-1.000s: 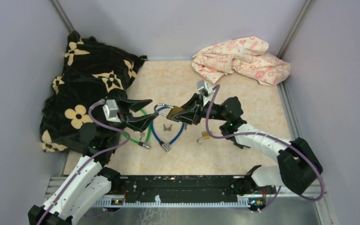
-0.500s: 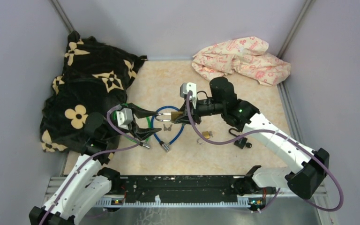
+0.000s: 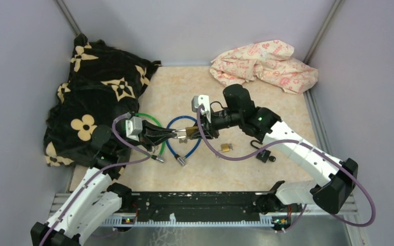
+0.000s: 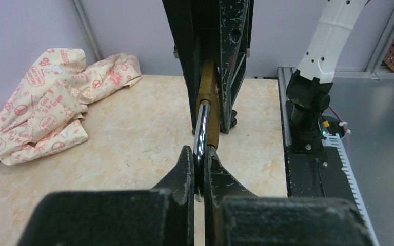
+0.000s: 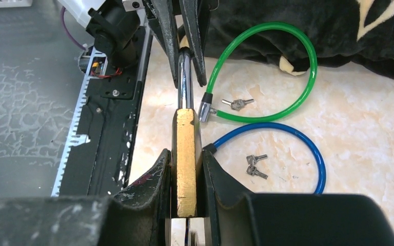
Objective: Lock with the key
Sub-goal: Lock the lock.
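Note:
A brass padlock (image 5: 185,148) hangs above the table, its body clamped flat between the fingers of my right gripper (image 5: 185,156). Its steel shackle (image 4: 201,125) points toward my left gripper (image 4: 199,151), which is shut on the shackle's loop. From above, both grippers meet over the padlock (image 3: 190,131), left gripper (image 3: 177,134) on one side, right gripper (image 3: 201,130) on the other. One set of keys (image 5: 254,165) lies on the table inside the blue cable loop, another set (image 5: 238,104) beside the green cable's end. Neither gripper holds a key.
A green cable lock (image 3: 156,125) and a blue cable lock (image 3: 197,146) lie under the grippers. A small brass padlock (image 3: 226,147) and a black lock (image 3: 264,156) sit to the right. Black flowered cloth (image 3: 97,87) fills the left, pink printed cloth (image 3: 261,64) the back right.
My left gripper went from open to shut on the shackle. The right arm swung round and turned the padlock, keeping it near the left gripper.

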Tool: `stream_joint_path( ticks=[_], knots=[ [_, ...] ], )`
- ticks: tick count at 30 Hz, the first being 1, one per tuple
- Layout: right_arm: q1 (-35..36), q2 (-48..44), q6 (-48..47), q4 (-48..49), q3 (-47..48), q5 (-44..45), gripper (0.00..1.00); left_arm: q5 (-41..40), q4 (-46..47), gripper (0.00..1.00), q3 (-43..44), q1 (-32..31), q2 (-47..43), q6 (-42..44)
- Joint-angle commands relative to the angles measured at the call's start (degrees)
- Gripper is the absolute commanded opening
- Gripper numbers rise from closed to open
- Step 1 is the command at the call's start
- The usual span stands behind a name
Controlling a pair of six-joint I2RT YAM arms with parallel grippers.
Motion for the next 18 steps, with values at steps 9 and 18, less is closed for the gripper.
stream_joint_path(
  ticks=[9,18],
  knots=[
    [-7.7,-5.1,23.1,37.5,-12.6,-9.0,0.97,-9.4,13.4,0.0,-0.9,-0.8,-3.9,-10.7],
    [-8.5,-3.2,42.0,64.4,-22.6,-10.6,0.95,-9.7,16.4,0.0,-2.1,-0.7,-4.4,-13.0]
  ],
)
